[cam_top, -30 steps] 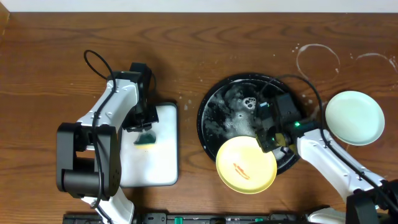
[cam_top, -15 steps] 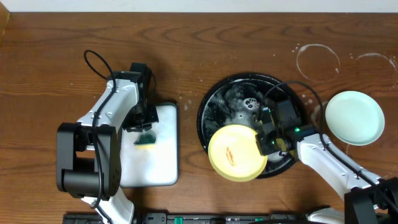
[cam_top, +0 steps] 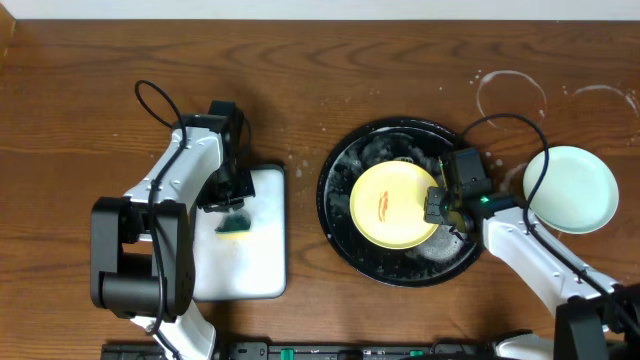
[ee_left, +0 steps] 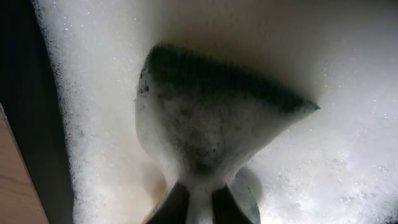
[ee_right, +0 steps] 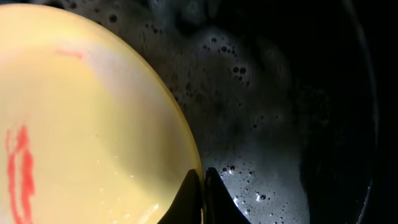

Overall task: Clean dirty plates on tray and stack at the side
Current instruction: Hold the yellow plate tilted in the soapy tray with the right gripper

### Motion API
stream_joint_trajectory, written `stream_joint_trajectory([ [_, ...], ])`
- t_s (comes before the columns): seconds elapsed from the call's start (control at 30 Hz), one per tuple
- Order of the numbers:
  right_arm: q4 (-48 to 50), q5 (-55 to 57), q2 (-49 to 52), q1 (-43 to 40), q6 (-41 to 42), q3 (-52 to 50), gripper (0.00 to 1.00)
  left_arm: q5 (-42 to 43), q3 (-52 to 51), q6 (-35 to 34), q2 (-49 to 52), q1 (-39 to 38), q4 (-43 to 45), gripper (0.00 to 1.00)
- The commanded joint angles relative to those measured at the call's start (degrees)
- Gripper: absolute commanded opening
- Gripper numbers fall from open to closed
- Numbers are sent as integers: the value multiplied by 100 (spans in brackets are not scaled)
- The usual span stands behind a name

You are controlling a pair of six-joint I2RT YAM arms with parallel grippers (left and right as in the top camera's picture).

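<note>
The yellow plate (cam_top: 393, 205) with an orange-red smear lies in the black tray (cam_top: 345, 232), which is wet with foam. My right gripper (cam_top: 434, 207) is shut on the plate's right rim; the right wrist view shows the yellow plate (ee_right: 81, 124) pinched between my fingers (ee_right: 203, 186) over the foamy tray (ee_right: 280, 124). One mint-green plate (cam_top: 570, 189) sits on the wooden tabletop (cam_top: 300, 70) right of the tray. My left gripper (cam_top: 233, 205) is shut on a green sponge (cam_top: 236, 224), seen foamy in the left wrist view (ee_left: 211, 106). Another green plate is out of view.
A black rectangular tray (cam_top: 255, 262) full of foam holds the sponge at the left. Whitish water rings (cam_top: 511, 95) mark the wood at the back right. Both arms' cables loop above the table.
My right gripper has carried the yellow plate from the tray's front edge back onto the middle of the black tray. The left arm has not moved.
</note>
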Motion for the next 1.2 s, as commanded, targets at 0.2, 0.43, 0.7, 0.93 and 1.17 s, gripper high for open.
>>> stream_joint_trajectory([
  [0.2, 378, -190, 382, -20, -1700, 90, 10, -9, -52, 37, -44, -11, -55, 8],
  [0.43, 522, -330, 525, -155, -2103, 90, 21, -9, -52, 35, -44, -11, -55, 8],
  [0.7, 439, -1617, 533, -892, -1425, 92, 11, -7, -52, 35, -44, -13, -57, 8],
  [0.93, 245, -1738, 544, -1069, -1285, 92, 1, -7, -52, 35, -44, -13, -59, 8],
  [1.17, 315, -1228, 549, -1069, -1285, 92, 1, -11, -52, 37, -44, -11, -345, 8],
])
